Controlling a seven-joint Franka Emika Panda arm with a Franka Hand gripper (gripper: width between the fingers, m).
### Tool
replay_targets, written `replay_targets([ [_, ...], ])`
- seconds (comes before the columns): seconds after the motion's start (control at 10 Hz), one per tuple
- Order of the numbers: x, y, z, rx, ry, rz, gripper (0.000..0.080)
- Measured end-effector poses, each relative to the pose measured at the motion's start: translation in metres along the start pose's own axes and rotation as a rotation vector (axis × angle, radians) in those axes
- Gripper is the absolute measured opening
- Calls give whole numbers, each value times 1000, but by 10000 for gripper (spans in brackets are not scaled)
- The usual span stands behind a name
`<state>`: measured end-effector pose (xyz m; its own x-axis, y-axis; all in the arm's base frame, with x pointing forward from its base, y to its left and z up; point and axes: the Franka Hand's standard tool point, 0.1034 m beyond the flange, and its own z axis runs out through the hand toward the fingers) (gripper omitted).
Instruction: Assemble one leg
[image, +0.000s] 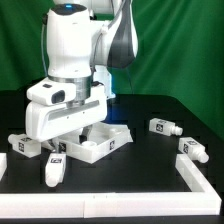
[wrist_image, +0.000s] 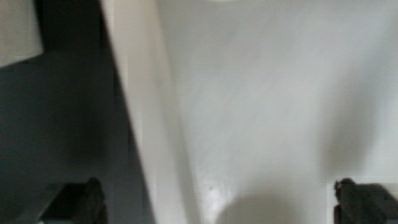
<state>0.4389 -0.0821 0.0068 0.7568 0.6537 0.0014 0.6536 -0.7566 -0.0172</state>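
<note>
The gripper (image: 84, 133) is down low over the large white square panel (image: 112, 144) in the middle of the black table. In the wrist view the panel (wrist_image: 267, 110) fills most of the picture, and the gripper (wrist_image: 217, 200) is open with its dark fingertips (wrist_image: 79, 202) far apart. One fingertip is over the black table beside the panel's edge, the other over the panel inside that edge. Nothing is held. Several legs lie loose: one at the exterior view's left (image: 21, 144), one in front (image: 55, 171), and two at the right (image: 164, 127) (image: 193, 150).
A white L-shaped rail (image: 196, 176) runs along the table's front right corner. The robot's white arm body (image: 70, 60) hides the back of the panel. A green wall stands behind the table.
</note>
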Motion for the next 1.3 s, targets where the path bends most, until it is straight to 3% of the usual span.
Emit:
replay_targets([
  [0.1, 0, 0, 0, 0, 0, 1, 649],
  [0.3, 0, 0, 0, 1, 0, 1, 403],
  [0.4, 0, 0, 0, 1, 0, 1, 403],
  [0.5, 0, 0, 0, 1, 0, 1, 221],
  [0.6, 0, 0, 0, 1, -1, 1, 90],
  [1.1, 4, -4, -1, 5, -3, 102, 52],
  [1.3, 14, -8, -15, 45, -25, 234, 52],
])
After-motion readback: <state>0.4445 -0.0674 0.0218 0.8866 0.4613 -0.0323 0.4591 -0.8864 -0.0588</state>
